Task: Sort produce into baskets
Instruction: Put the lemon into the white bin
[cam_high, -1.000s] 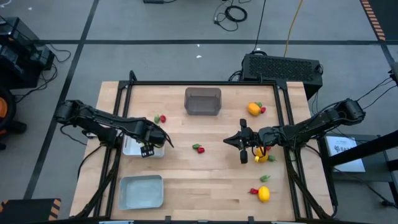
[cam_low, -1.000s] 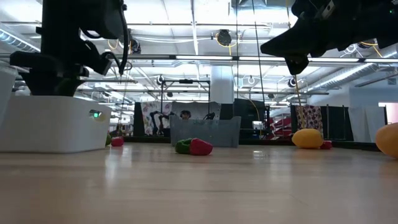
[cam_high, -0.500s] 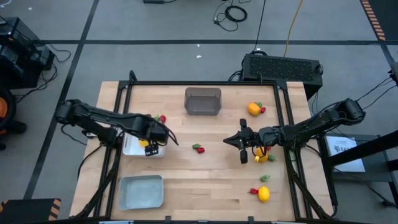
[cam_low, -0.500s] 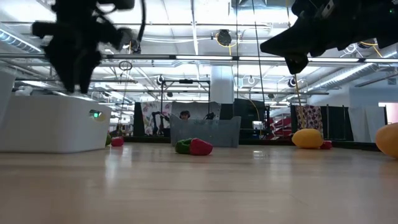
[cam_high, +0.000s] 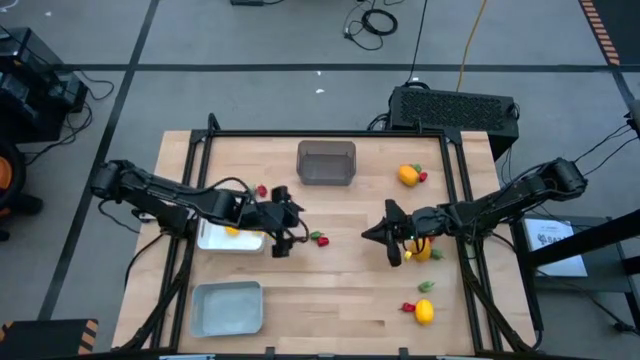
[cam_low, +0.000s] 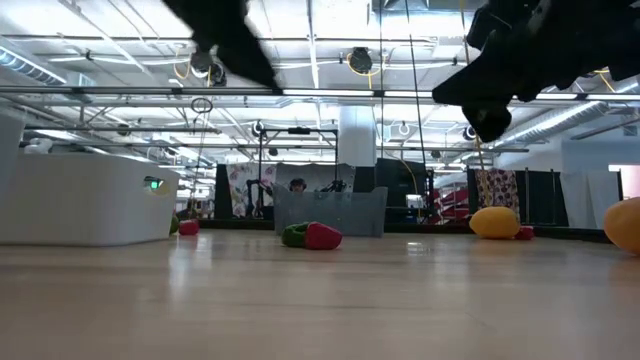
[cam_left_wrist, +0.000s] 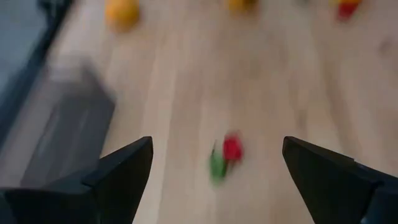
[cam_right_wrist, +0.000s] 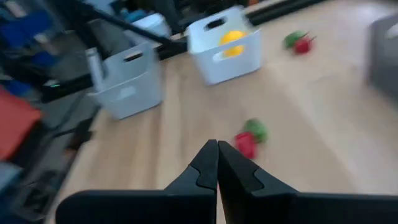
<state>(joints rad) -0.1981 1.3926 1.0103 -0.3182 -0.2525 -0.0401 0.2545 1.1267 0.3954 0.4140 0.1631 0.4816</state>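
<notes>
My left gripper (cam_high: 298, 222) hangs open above the table, just right of the white basket (cam_high: 212, 238). A yellow piece (cam_high: 232, 231) lies in that basket. A red-and-green piece (cam_high: 320, 238) lies on the wood ahead of the gripper, and in the left wrist view this piece (cam_left_wrist: 224, 155) shows between the open fingers but well beyond them. My right gripper (cam_high: 366, 235) is shut on nothing and hovers right of centre, pointing toward the table's left. The dark grey basket (cam_high: 326, 162) stands at the far middle, and the light grey-blue basket (cam_high: 227, 307) at the near left.
A second red-and-green piece (cam_high: 261, 190) lies beyond the white basket. Yellow-orange pieces lie at the far right (cam_high: 408, 175), under my right arm (cam_high: 420, 252) and at the near right (cam_high: 424, 312), with small red and green bits beside them. A black box (cam_high: 455, 108) sits beyond the table.
My left gripper has risen out of the white basket and swung toward the table's right, to the red-and-green piece. It has tipped from pointing down to slanting forward. A yellow piece now shows in the white basket. My right gripper has rolled a little in place.
</notes>
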